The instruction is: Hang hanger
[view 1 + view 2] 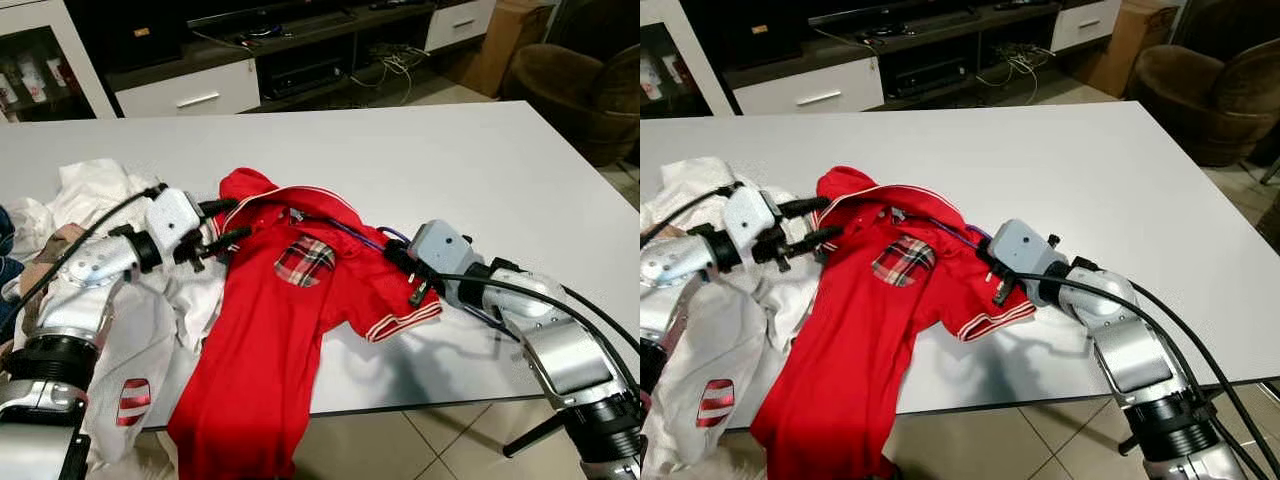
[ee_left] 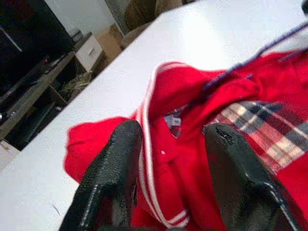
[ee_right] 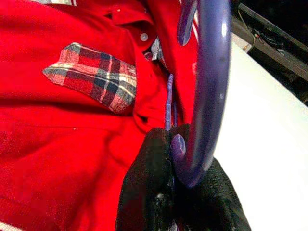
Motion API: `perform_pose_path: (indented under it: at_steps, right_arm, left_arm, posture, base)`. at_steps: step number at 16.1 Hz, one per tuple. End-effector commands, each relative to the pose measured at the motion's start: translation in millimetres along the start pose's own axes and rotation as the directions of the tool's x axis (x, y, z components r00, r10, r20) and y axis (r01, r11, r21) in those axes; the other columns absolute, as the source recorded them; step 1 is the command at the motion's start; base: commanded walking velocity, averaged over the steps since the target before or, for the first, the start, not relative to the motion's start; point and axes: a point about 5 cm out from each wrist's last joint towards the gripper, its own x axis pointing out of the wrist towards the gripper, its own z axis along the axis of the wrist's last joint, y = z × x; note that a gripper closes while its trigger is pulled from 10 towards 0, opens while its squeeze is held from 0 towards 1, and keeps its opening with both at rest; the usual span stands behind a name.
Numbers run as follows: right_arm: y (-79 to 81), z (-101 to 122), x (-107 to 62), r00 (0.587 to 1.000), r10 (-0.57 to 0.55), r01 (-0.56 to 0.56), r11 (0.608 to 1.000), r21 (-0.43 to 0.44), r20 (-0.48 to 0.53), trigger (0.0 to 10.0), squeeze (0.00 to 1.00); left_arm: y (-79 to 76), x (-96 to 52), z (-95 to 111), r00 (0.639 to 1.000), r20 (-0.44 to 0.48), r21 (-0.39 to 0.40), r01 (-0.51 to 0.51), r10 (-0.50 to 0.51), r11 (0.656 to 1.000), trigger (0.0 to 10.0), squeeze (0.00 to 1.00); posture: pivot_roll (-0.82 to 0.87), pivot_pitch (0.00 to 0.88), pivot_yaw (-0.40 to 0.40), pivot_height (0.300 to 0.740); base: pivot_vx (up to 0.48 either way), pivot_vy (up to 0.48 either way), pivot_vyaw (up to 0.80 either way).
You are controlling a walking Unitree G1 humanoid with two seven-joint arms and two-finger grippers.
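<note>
The thin purple plastic hanger (image 3: 209, 91) looks light, stiff and rather slick, so I judge its bare curved hook end the safest place to grip. It runs from the right hand (image 1: 415, 283) into the collar of the soft, limp red polo shirt with a plaid pocket (image 1: 290, 320), which lies on the white table (image 1: 420, 160). The right hand pinches the hanger firmly. The left hand (image 2: 168, 163) hovers wide apart at the shirt's collar, holding nothing.

Shirt (image 1: 280, 330) on table (image 1: 480, 170), overhanging edge
</note>
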Motion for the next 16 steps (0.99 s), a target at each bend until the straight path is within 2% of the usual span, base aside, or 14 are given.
perform_pose_path:
  at_steps: [1, 2, 4, 5, 6, 7, 9, 11, 13, 16]
  right_arm:
    - [-0.2, -8, -4.1, 0.999, 0.006, -0.005, 1.000, 0.021, -0.040, 10.0, 0.00]
    - [-0.8, -8, -4.6, 0.999, 0.003, -0.002, 1.000, 0.021, -0.040, 10.0, 0.00]
    - [-3.0, -7, -5.5, 0.999, -0.009, 0.009, 1.000, 0.023, -0.037, 10.0, 0.00]
    - [-4.3, -7, -6.5, 0.999, -0.021, 0.022, 0.999, 0.028, -0.032, 10.0, 0.00]
    - [-7.9, -6, -6.2, 0.998, -0.053, 0.054, 0.998, 0.038, -0.021, 10.0, 0.00]
    - [-10.8, -5, -5.3, 0.997, -0.077, 0.077, 0.996, 0.050, -0.010, 10.0, 0.00]
    - [-13.9, 4, -2.8, 0.994, -0.102, 0.096, 0.990, 0.100, 0.051, 10.0, 0.00]
    - [-14.4, 15, -3.9, 0.987, -0.094, 0.074, 0.986, 0.149, 0.128, 10.0, 0.00]
    - [-15.9, 21, -6.7, 0.979, -0.100, 0.068, 0.981, 0.180, 0.175, 10.0, 0.00]
    - [-18.8, 26, -10.8, 0.967, -0.126, 0.072, 0.969, 0.238, 0.223, 10.0, 0.00]
  left_arm:
    - [8.5, -8.9, 4, 0.999, 0.011, 0.003, -0.043, 0.043, 0.999, 10.0, 0.36]
    - [10.3, -12.8, 3, 0.997, 0.004, -0.014, -0.075, 0.075, 0.997, 10.0, 0.00]
    - [11.2, -19.6, 0, 0.992, -0.014, -0.044, -0.129, 0.129, 0.991, 10.0, 0.00]
    - [11.8, -19.5, -3, 0.972, -0.041, -0.039, -0.235, 0.233, 0.971, 10.0, 0.00]
    - [13.2, -15.7, -4, 0.909, -0.017, -0.063, -0.416, 0.416, 0.907, 10.0, 0.00]
    - [13.9, -14.5, -5, 0.851, 0.001, -0.109, -0.523, 0.526, 0.845, 10.0, 0.00]
    - [9.2, -11.9, -8, 0.795, -0.005, -0.162, -0.599, 0.606, 0.784, 10.0, 0.00]
    - [8.6, -10.6, -10, 0.733, -0.018, -0.267, -0.659, 0.680, 0.703, 10.0, 0.00]
    - [5.2, -8.9, -10, 0.697, -0.040, -0.325, -0.687, 0.716, 0.650, 10.0, 0.00]
    - [-7.6, -2.6, -6, 0.681, -0.044, -0.332, -0.700, 0.731, 0.632, 10.0, 0.00]
  posture:
    - [0.01, 0.000, 0.033, 0.740]
    - [0.01, 0.000, 0.033, 0.740]
    - [0.01, 0.000, 0.033, 0.740]
    - [0.02, 0.002, 0.036, 0.740]
    - [0.03, 0.003, 0.042, 0.740]
    - [0.03, 0.003, 0.042, 0.740]
    - [0.04, 0.003, 0.036, 0.740]
    - [0.04, 0.002, 0.037, 0.740]
    - [0.04, 0.002, 0.040, 0.740]
    - [0.04, 0.003, 0.042, 0.740]
  base:
    - [0.000, 0.000, 0.00]
    - [0.000, 0.000, 0.00]
    - [0.000, 0.000, 0.00]
    - [0.000, 0.000, 0.00]
    - [0.000, 0.000, 0.00]
    - [0.000, 0.000, 0.00]
    - [0.000, 0.000, 0.00]
    - [0.000, 0.000, 0.00]
    - [0.000, 0.000, 0.00]
    - [0.000, 0.000, 0.00]
